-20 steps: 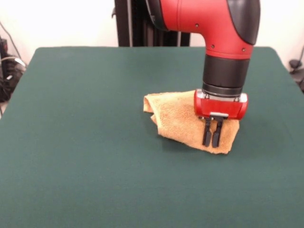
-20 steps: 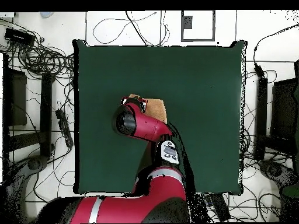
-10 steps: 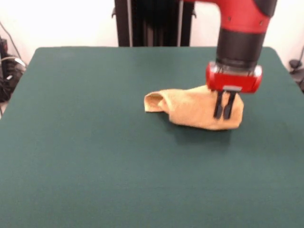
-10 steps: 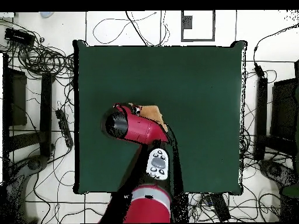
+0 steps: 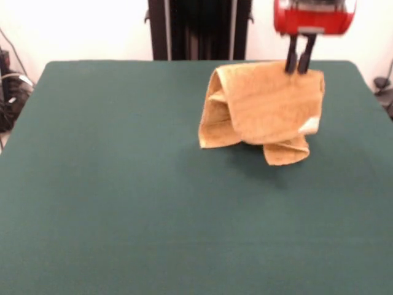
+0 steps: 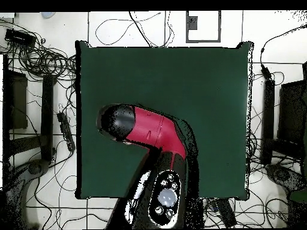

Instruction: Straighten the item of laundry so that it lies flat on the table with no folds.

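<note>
You have the gripper (image 5: 298, 64) high over the far right part of the table (image 5: 98, 184), its two black fingers (image 5: 289, 56) pinched close together on the top edge of the towel (image 5: 264, 107), near that edge's right-hand corner in the front view. The orange-tan cloth hangs down from this grip as a rumpled sheet. Its held top edge runs roughly level, left to right, while the left side curls over into a vertical fold and a doubled flap droops lowest at the bottom right. Overall it reads a little wider than tall. The bottom folds look to be at or just above the green cloth, with a shadow below them, but you cannot tell from this angle whether they touch. A small white tag (image 5: 309, 125) shows near the right edge; no writing on it is readable. In the overhead view the red arm (image 6: 150, 129) covers the towel entirely.
</note>
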`<state>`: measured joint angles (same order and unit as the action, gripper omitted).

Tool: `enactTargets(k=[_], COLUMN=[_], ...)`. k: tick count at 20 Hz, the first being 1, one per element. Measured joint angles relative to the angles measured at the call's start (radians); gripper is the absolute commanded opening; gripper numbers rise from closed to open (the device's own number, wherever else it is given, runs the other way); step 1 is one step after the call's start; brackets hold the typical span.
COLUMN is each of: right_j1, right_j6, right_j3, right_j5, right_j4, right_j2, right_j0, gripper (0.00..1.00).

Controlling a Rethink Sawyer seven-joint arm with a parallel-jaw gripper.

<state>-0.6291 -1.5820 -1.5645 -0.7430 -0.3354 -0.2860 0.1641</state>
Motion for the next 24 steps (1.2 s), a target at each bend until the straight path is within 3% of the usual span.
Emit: enactTargets(k=[11,24], right_j1=[-0.073,-0.107], right_j6=[0.0,0.0], right_j3=[0.134,0.19], right_j5=[-0.076,-0.106], right_j4=[0.009,0.011], right_j2=[-0.034,-0.047], right_j0=[0.002,-0.009], gripper=[0.0,0.0])
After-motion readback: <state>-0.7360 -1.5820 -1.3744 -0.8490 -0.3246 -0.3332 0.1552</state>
